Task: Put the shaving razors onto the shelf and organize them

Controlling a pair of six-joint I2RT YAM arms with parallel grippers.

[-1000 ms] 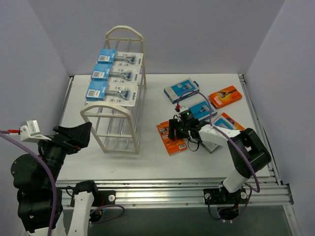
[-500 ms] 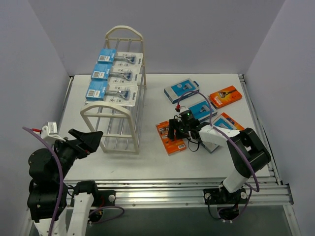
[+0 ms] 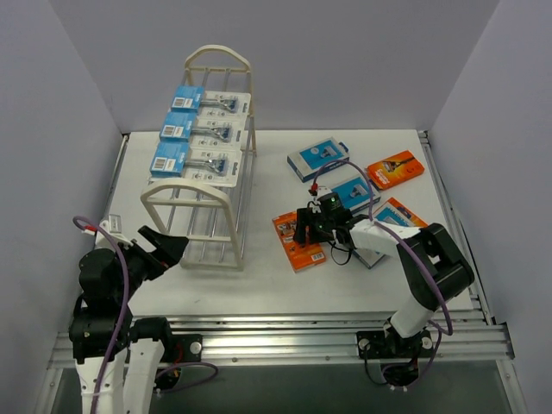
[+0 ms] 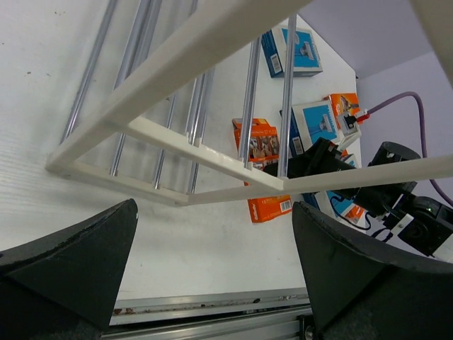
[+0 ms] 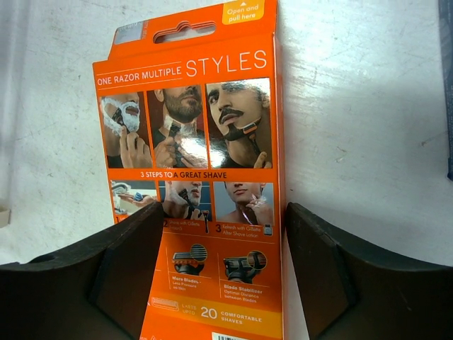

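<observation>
Progress looks like roughly a third done, judging by what's sitting where.

Nearest the bases, the left gripper (image 4: 212,209) hangs well above the counter with its jaws spread all the way and nothing in them. The near arched end of the shelf (image 3: 185,185) is right in front of it.

On the other side, the right gripper (image 3: 306,231) is down at the counter (image 3: 267,285) with a finger along each long edge of an orange razor box (image 5: 191,142). The box lies flat with its back panel up. The jaws are partly closed around it, but I honestly can't tell if they're squeezing it or just straddling it. The box is flat on the counter either way.

Just past that gripper and a bit to its right sits a blue-and-white box (image 3: 354,191). A second orange box (image 3: 398,211) is further right, partly under the arm. Further out again are a second blue-and-white box (image 3: 317,159) and a third orange box (image 3: 395,169). So that's at least five packs to go, maybe one more hidden under the right arm.

Farthest out from the left gripper, three blister cards (image 3: 211,131) lie in a tidy row on the shelf's top tier, blue headers all on the same side. The lower tiers look bare to me.

My guess is the straddled orange box goes next.
</observation>
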